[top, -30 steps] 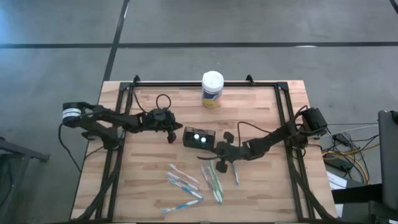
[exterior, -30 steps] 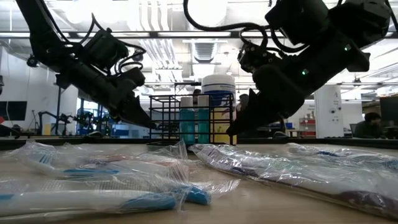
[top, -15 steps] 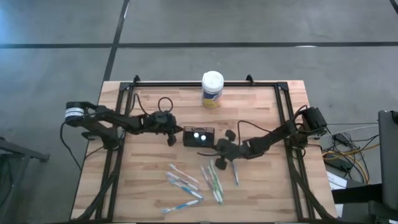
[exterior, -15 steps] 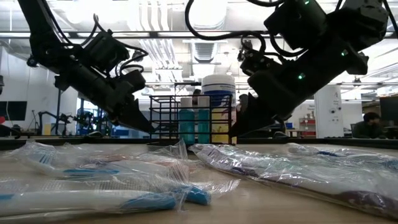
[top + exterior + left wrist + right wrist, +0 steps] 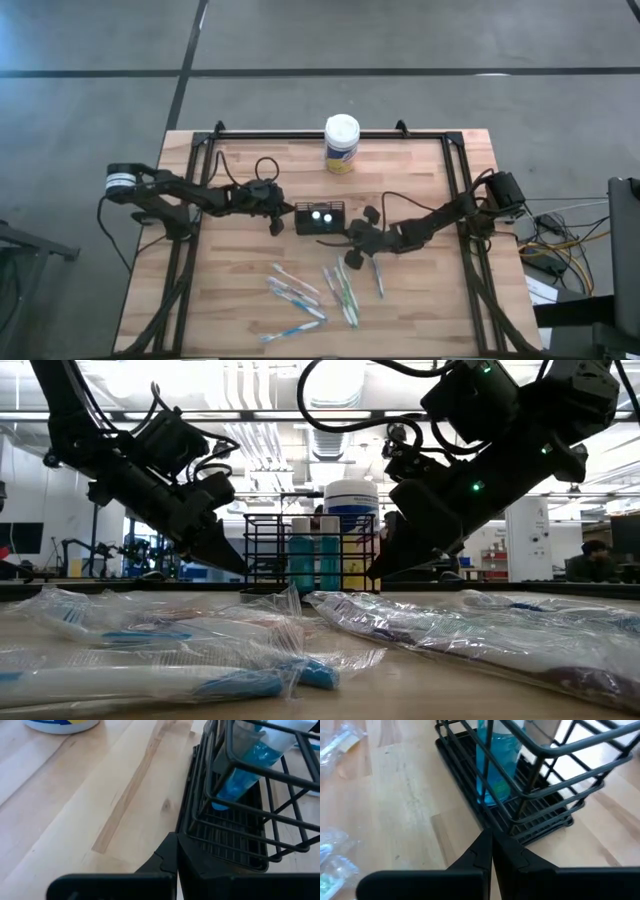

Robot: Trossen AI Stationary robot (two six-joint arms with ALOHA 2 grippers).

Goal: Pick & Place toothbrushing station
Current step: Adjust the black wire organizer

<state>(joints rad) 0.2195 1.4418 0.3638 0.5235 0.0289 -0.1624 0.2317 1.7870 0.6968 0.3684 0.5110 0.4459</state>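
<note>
The toothbrushing station (image 5: 320,217) is a small black wire caddy standing on its flat base at mid-table. It holds two blue tubes with white caps (image 5: 312,560). My left gripper (image 5: 279,216) is shut, with its tips at the caddy's left side; it also shows in the low view (image 5: 236,566). My right gripper (image 5: 351,238) is shut, with its tips at the caddy's near right corner; it also shows in the low view (image 5: 374,570). My left gripper has its shut fingertips (image 5: 175,840) at the rim of the caddy's base (image 5: 187,827) on the caddy's left side. The fingers slant down from the table's left. The caddy stands on the table. My right gripper has its shut fingertips (image 5: 488,834) at the rim of the caddy's base (image 5: 496,822) near its right corner. The fingers slant down from the table's right and near side.
A white-lidded round canister with a yellow label (image 5: 342,143) stands at the table's far edge. Several toothbrushes in clear wrappers (image 5: 310,292) lie between the caddy and the near edge, and they fill the low view's foreground (image 5: 200,650).
My right gripper has moved toward the far edge and up to the caddy's near right corner. My left gripper has barely moved and is still at the caddy's left side. The caddy has slid slightly toward the far edge.
</note>
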